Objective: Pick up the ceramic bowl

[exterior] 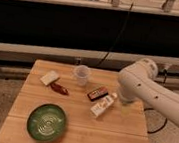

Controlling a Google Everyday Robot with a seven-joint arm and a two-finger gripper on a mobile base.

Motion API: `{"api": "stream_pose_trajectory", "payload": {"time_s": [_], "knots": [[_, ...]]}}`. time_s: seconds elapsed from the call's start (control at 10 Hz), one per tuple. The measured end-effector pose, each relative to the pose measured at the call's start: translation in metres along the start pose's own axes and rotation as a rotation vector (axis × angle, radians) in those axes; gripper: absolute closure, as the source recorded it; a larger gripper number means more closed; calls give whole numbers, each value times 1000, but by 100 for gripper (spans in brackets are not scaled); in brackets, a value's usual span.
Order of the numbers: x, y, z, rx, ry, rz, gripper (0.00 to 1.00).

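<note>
The ceramic bowl (47, 122) is wide, shallow and glossy green with pale rings inside. It sits on the wooden table (75, 137) at the front left. My white arm (141, 86) reaches in from the right over the table's right side. The gripper (125, 110) hangs below the arm near the table's right edge, mostly hidden by it, well to the right of the bowl and apart from it.
A translucent plastic cup (81, 75) stands at the back middle. A pale sponge-like block (49, 77) and a red-brown item (59, 88) lie at the back left. A dark bar (98, 93) and a white bottle (103, 104) lie near the gripper.
</note>
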Motion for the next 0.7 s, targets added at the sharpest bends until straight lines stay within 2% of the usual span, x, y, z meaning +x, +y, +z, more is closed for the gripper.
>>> {"api": "stream_pose_trajectory", "payload": {"time_s": [0.3,0.7], "knots": [[-20,1,5,7,14,-115,20],[-68,-4,11,20,33,-283,20]]}}
